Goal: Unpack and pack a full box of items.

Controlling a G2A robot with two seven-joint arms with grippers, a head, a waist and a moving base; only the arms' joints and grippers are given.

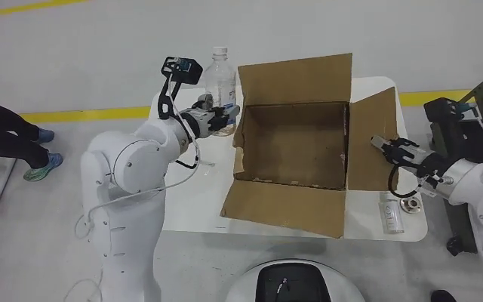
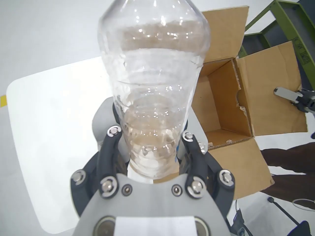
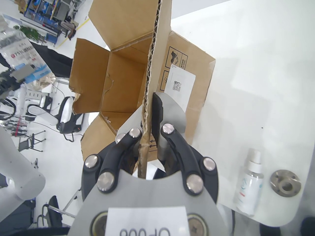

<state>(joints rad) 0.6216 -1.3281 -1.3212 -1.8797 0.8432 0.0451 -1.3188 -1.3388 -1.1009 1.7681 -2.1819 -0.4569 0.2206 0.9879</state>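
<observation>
An open cardboard box (image 1: 294, 83) stands on the white table (image 1: 192, 200) with all flaps spread, and its bare cardboard floor shows. Just left of the box, my left gripper (image 1: 224, 115) is shut on the base of a clear plastic bottle (image 1: 219, 75), which it holds upright. In the left wrist view the bottle (image 2: 152, 74) rises between the fingers (image 2: 112, 146). My right gripper (image 1: 383, 143) is at the box's right flap (image 1: 373, 162). In the right wrist view it (image 3: 147, 116) is shut on the flap's torn edge (image 3: 160, 37).
A small white spray bottle (image 1: 390, 214) lies on the table's near right corner, with a metal flange (image 1: 412, 204) beside it. Both also show in the right wrist view, spray bottle (image 3: 248, 185) and flange (image 3: 285, 183). A dark green rack (image 1: 453, 124) stands beyond the table's right edge.
</observation>
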